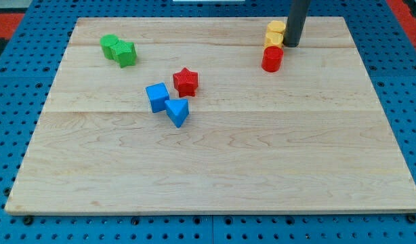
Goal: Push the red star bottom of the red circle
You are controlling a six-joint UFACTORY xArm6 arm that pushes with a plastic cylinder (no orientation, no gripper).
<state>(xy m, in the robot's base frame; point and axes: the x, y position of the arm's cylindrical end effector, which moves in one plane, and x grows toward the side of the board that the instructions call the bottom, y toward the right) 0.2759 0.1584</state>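
Note:
The red star (pixel 185 81) lies a little left of the board's middle, toward the view's top. The red circle (pixel 272 58), a short cylinder, stands near the view's top right. My tip (pixel 291 45) is at the top right, just right of the yellow blocks and just above and right of the red circle. It is far from the red star, which lies well to the left of it and lower in the view.
Two yellow blocks (pixel 275 34) sit stacked in the view just above the red circle. A blue cube (pixel 157 97) and a blue triangle (pixel 177 111) lie just below-left of the red star. Two green blocks (pixel 118 49) sit at the top left. The wooden board (pixel 215 169) rests on a blue pegboard.

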